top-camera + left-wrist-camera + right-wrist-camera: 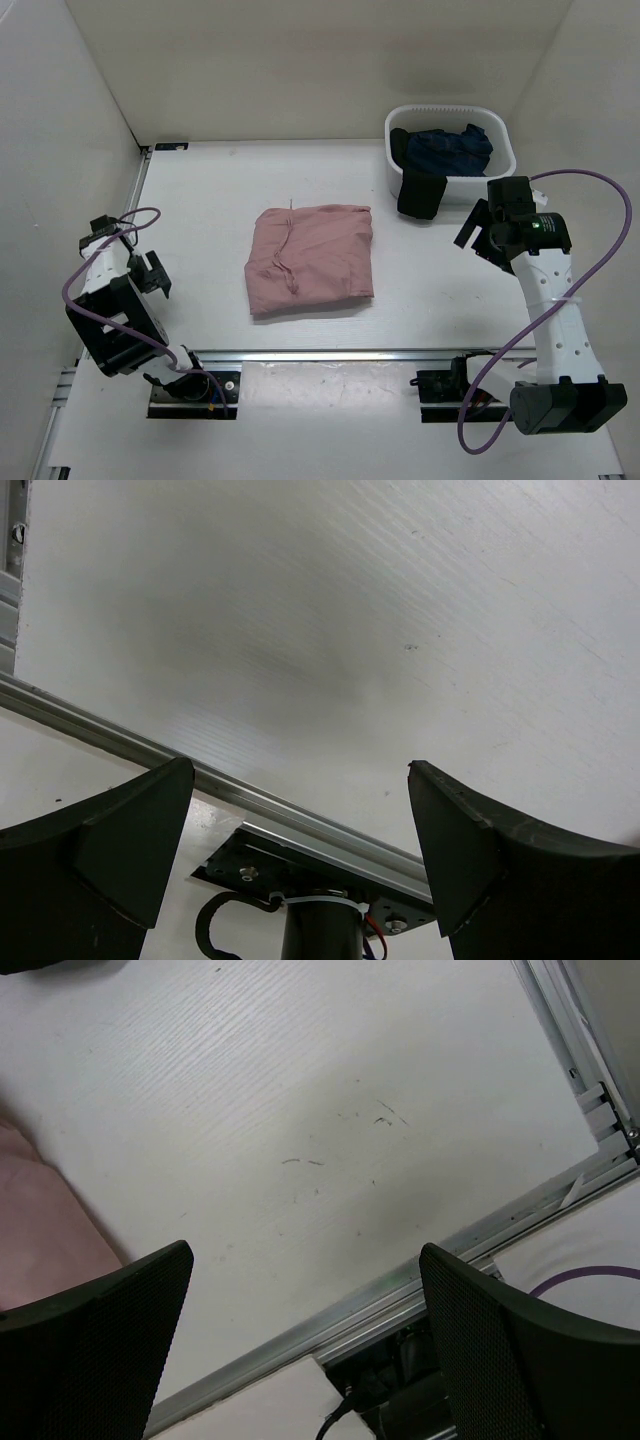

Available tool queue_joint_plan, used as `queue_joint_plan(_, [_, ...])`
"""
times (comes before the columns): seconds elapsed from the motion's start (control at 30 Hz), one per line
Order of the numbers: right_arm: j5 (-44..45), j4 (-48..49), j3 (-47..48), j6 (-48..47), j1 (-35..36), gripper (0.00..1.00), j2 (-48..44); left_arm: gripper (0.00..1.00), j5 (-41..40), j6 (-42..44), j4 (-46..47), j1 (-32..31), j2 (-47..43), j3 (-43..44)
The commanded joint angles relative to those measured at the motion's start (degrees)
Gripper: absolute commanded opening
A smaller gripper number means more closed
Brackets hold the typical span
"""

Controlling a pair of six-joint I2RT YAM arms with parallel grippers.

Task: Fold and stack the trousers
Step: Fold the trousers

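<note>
trousers (310, 258) folded, btwn L gripper (155, 273), R gripper (476, 232)

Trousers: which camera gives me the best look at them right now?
The top external view. It shows the trousers whole, a folded pink bundle lying in the middle of the table. The right wrist view catches only a sliver of pink at its left edge. The left wrist view shows none of them.

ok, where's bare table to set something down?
Free: patch between the trousers and left gripper; strip behind the trousers to the back wall. Also free: between trousers and right gripper. Crowded back right: basket with black garment over its rim.
</note>
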Motion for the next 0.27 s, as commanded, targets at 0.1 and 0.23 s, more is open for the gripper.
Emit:
queue_joint_plan(0.1, [1.6, -1.4, 0.3, -2.7, -0.7, 0.99, -0.4, 1.00, -0.2, 0.0, 0.7, 0.1, -2.1, 1.7])
queue_joint_plan(0.23, [1.1, -0.9, 0.3, -2.7, -0.7, 0.99, -0.9, 1.00, -0.2, 0.0, 0.7, 0.1, -2.7, 0.6])
